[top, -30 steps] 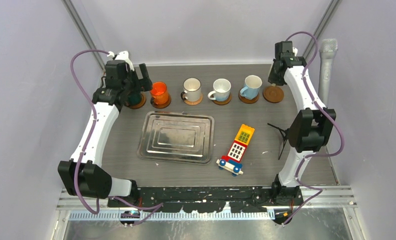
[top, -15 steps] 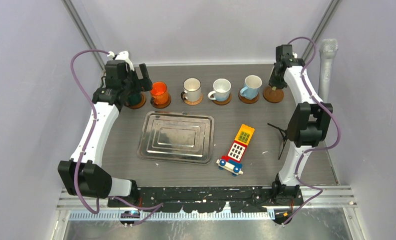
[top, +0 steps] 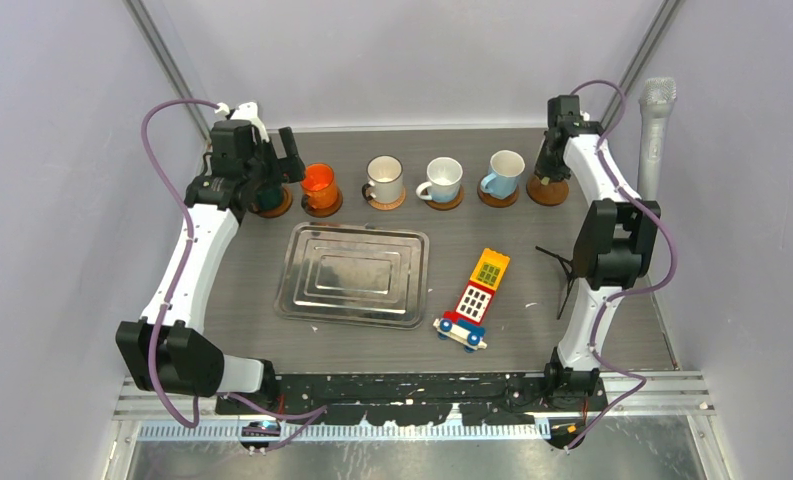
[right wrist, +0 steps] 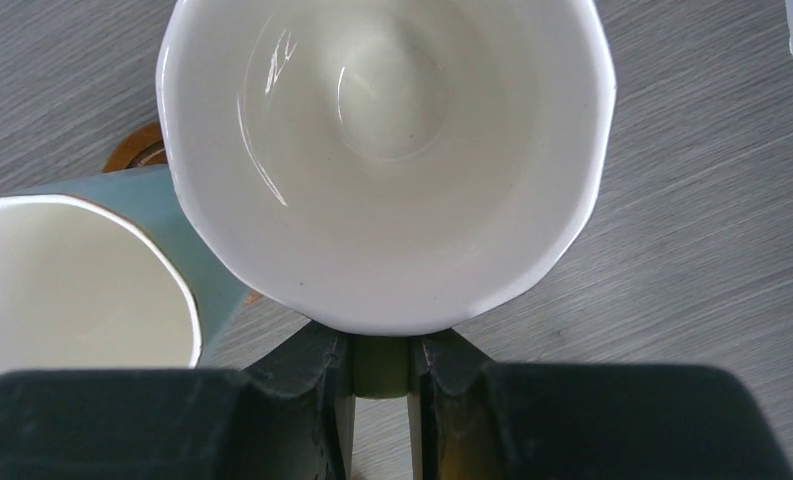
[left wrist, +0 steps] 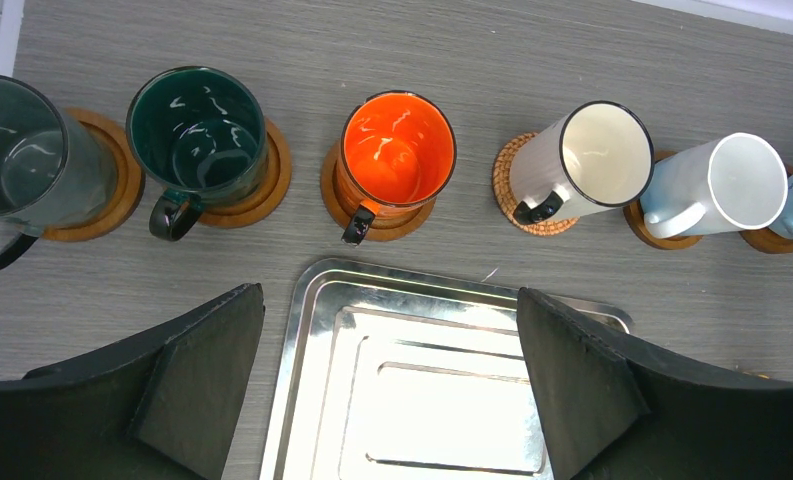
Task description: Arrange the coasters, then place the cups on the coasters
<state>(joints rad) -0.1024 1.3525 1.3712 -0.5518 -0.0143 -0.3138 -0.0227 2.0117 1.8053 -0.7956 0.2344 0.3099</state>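
You see an orange cup (left wrist: 399,150) mid-frame, a dark green cup (left wrist: 197,135) left, reddish-brown coasters (left wrist: 277,175), grey woodgrain bench (left wrist: 472,50).

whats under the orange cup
A round wooden coaster: its rim shows around the base of the orange cup. The coaster's middle is covered by the cup and cannot be seen.

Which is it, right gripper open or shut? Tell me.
Shut. The right gripper clamps the yellowish handle of the white-lined cup, fingers nearly touching.
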